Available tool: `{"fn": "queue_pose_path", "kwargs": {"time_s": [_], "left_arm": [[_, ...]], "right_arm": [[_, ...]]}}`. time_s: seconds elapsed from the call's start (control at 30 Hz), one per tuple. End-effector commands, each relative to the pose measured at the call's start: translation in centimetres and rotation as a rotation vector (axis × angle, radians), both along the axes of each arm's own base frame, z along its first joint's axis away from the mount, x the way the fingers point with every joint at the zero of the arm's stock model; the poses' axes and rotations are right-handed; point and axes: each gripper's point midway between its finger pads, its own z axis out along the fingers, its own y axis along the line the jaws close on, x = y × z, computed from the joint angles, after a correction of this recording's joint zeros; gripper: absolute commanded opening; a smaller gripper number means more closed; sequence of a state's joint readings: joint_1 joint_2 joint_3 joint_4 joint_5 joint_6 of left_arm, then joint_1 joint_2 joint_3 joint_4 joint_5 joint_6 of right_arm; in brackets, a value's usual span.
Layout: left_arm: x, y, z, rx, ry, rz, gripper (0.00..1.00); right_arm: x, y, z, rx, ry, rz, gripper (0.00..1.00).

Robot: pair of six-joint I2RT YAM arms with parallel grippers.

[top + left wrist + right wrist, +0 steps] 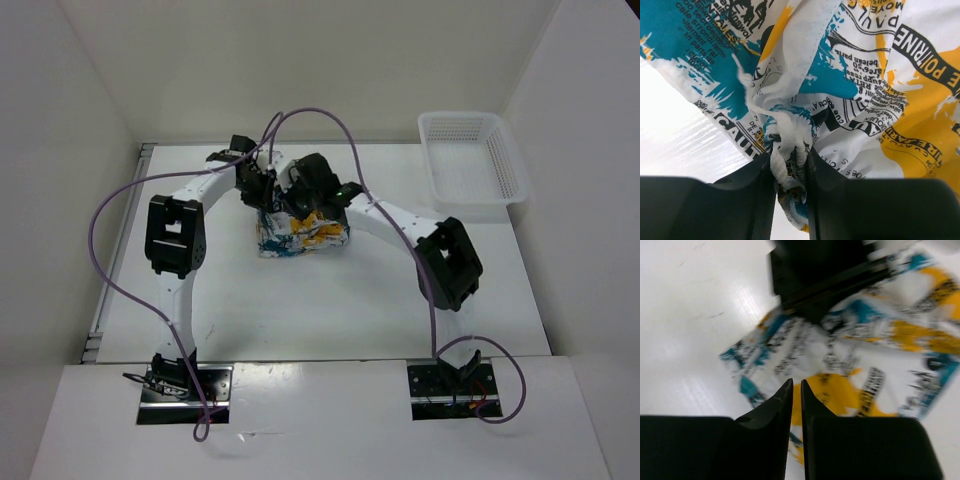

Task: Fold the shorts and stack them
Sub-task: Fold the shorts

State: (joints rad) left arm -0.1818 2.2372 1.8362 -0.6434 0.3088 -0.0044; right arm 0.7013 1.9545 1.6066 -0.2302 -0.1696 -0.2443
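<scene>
Lying bunched on the white table between white walls, the shorts are being pinched by the left gripper; the right gripper is hovering, fingers nearly together.

The near half of the table lies open between the two arm bases and the shorts, so a gripper could sweep through there. Both arms arch inward and meet over the shorts. The left gripper and the right gripper crowd the far side of the cloth, close beside each other, each blocking the other's path. Bunched fabric fills the gap between the left fingers. The strip outside the left arm runs free to the side wall. A white basket takes up the back right corner, well apart from the shorts. Purple cables loop out to the left and over the wrists.
</scene>
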Motion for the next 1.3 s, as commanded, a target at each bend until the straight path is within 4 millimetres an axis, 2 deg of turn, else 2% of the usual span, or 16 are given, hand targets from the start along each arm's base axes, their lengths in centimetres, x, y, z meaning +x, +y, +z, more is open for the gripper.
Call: {"fn": "queue_pose_path", "kwargs": {"time_s": [0.0, 0.2, 0.27, 0.33, 0.47, 0.57, 0.67, 0.77, 0.83, 0.87, 0.97, 1.07, 1.17, 1.2, 1.23, 1.27], "left_arm": [[1.4, -0.7, 2.1, -0.036, -0.057, -0.017, 0.33], [3.8, -1.0, 4.8, -0.065, -0.12, -0.02, 0.33], [4.1, -1.4, 5.2, -0.086, -0.124, -0.031, 0.33], [4.2, -1.6, 5.0, -0.096, -0.121, -0.038, 0.36], [3.6, -1.0, 2.9, -0.088, -0.072, -0.027, 0.42], [3.7, -0.2, 2.0, -0.068, -0.063, -0.007, 0.56], [5.0, 0.7, 1.6, -0.045, -0.079, 0.017, 0.63], [6.3, 1.7, 3.6, -0.042, -0.125, 0.039, 0.66], [6.7, 1.8, 4.4, -0.033, -0.143, 0.046, 0.72], [7.0, 2.0, 5.9, -0.029, -0.176, 0.052, 0.76], [7.3, 2.4, 8.8, -0.013, -0.235, 0.067, 0.87], [7.3, 3.1, 11.1, 0.012, -0.284, 0.09, 0.88], [7.3, 3.6, 13.1, 0.031, -0.325, 0.109, 0.88], [7.0, 3.7, 13.0, 0.033, -0.318, 0.109, 0.87], [6.4, 3.4, 13.7, 0.014, -0.323, 0.097, 0.84], [5.2, 3.1, 12.4, 0.002, -0.276, 0.082, 0.81]], "right_arm": [[-1.8, 3.3, -2.1, 0.041, 0.077, 0.08, 0.15], [-4.5, 2.2, -7.3, -0.052, 0.147, 0.127, 0.12], [-4.5, 2.3, -8.9, -0.073, 0.148, 0.117, 0.12], [-4.0, 2.2, -10.3, -0.093, 0.152, 0.1, 0.12], [-3.0, 3.2, -11.2, -0.095, 0.143, 0.105, 0.12], [-2.3, 3.8, -9.7, -0.079, 0.112, 0.112, 0.12], [-2.6, 4.7, -7.5, -0.051, 0.085, 0.145, 0.12], [-4.1, 5.7, -3.8, 0.005, 0.081, 0.214, 0.14], [-6.3, 7.2, -1.4, 0.074, 0.119, 0.266, 0.16], [-6.7, 7.5, 1.1, 0.121, 0.105, 0.284, 0.17], [-9.0, 8.0, 4.3, 0.194, 0.147, 0.336, 0.17], [-9.3, 6.9, 5.0, 0.178, 0.136, 0.303, 0.17], [-7.7, 4.5, 3.7, 0.122, 0.118, 0.208, 0.14], [-7.1, 3.9, 3.7, 0.126, 0.112, 0.169, 0.12], [-6.2, 2.8, 2.6, 0.12, 0.139, 0.109, 0.11], [-5.2, 1.8, 2.6, 0.117, 0.127, 0.042, 0.09]]}}
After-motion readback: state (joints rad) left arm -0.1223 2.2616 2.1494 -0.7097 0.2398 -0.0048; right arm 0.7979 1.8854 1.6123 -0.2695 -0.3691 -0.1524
